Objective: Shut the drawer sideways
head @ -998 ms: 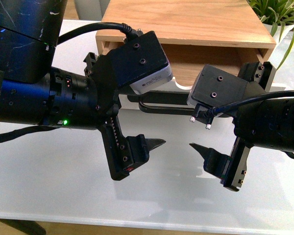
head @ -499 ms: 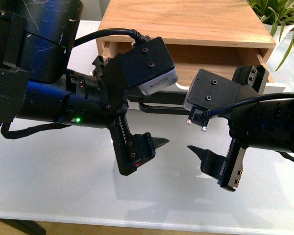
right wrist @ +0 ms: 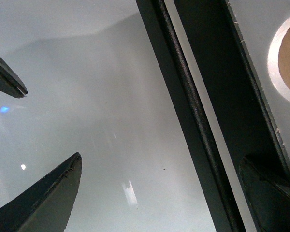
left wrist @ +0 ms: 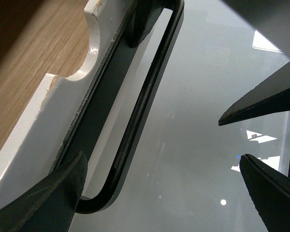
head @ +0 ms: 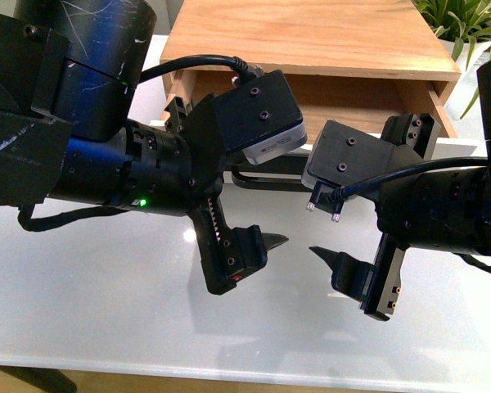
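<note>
From the front, the drawer (head: 352, 105) sticks out of the box (head: 311, 37) at the far edge of the table (head: 106, 286). It is not shut yet. The left gripper (head: 244, 187) and right gripper (head: 335, 196) lie on their sides in front of it, both spread wide. I think this is so they can push it in together.

In the left wrist view, the left gripper (left wrist: 162, 162) is wide, with the black handle (left wrist: 140, 106) between its fingers. One finger (left wrist: 38, 200) is right by the white front (left wrist: 43, 113). I cannot tell if it touches.

In the right wrist view, the right gripper (right wrist: 162, 162) is wide too, one finger on each side of the handle (right wrist: 183, 82). The drawer's round notch (right wrist: 287, 63) shows at the edge.
</note>
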`<state>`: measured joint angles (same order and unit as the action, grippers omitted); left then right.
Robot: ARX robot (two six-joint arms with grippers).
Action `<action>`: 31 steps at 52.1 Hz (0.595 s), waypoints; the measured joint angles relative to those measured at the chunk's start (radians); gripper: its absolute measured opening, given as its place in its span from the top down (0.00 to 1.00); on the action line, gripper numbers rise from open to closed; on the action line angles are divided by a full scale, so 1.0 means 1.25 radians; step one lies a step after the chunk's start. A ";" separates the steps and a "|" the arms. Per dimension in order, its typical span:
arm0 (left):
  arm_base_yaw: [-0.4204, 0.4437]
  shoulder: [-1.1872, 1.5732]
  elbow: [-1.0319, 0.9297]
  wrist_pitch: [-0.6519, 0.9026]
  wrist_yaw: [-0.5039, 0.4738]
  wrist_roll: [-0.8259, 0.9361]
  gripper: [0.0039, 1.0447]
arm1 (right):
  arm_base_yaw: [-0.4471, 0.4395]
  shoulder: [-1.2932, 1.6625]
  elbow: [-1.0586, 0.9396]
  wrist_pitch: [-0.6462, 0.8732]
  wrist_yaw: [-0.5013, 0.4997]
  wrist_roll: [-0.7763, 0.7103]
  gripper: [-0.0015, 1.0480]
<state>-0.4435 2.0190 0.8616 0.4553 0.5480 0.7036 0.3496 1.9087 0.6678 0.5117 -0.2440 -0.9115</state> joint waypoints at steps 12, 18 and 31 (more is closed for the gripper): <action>-0.005 0.009 0.009 -0.008 -0.011 0.017 0.08 | 0.000 0.011 0.007 -0.003 0.000 -0.002 0.09; -0.007 0.019 0.015 -0.018 -0.019 0.030 0.08 | 0.000 0.018 0.012 -0.006 -0.002 -0.002 0.09; -0.013 0.031 0.034 -0.035 -0.026 0.044 0.08 | 0.001 0.023 0.019 -0.013 -0.003 -0.005 0.09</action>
<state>-0.4599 2.0571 0.9047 0.4118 0.5159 0.7582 0.3508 1.9381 0.6918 0.4950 -0.2481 -0.9180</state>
